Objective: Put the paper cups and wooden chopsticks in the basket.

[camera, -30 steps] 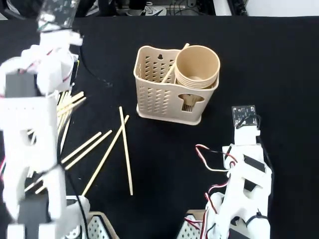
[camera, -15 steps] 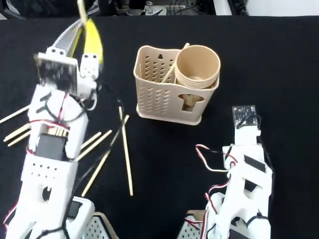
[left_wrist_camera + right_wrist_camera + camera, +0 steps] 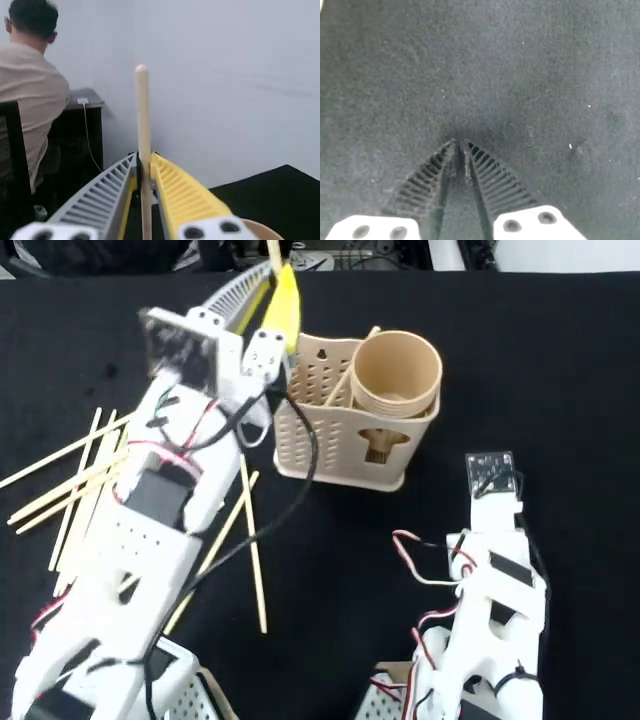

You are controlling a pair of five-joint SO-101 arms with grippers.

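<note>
Here, the left arm (image 3: pixel 150 510) stretches to the basket (image 3: pixel 300 440), its end effector (image 3: pixel 142 159) clamped on an upright chopstick (image 3: pixel 142 110).

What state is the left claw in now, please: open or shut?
Shut: the left claw grips a wooden chopstick that sticks out past its tips.

A black cloth-covered table (image 3: pixel 560 360) carries a beige perforated basket (image 3: pixel 320 440) standing upright towards its far side. Loose wooden chopsticks (image 3: pixel 55 495) lie scattered flat at its left, with a few more crossing just in front of the basket.
</note>
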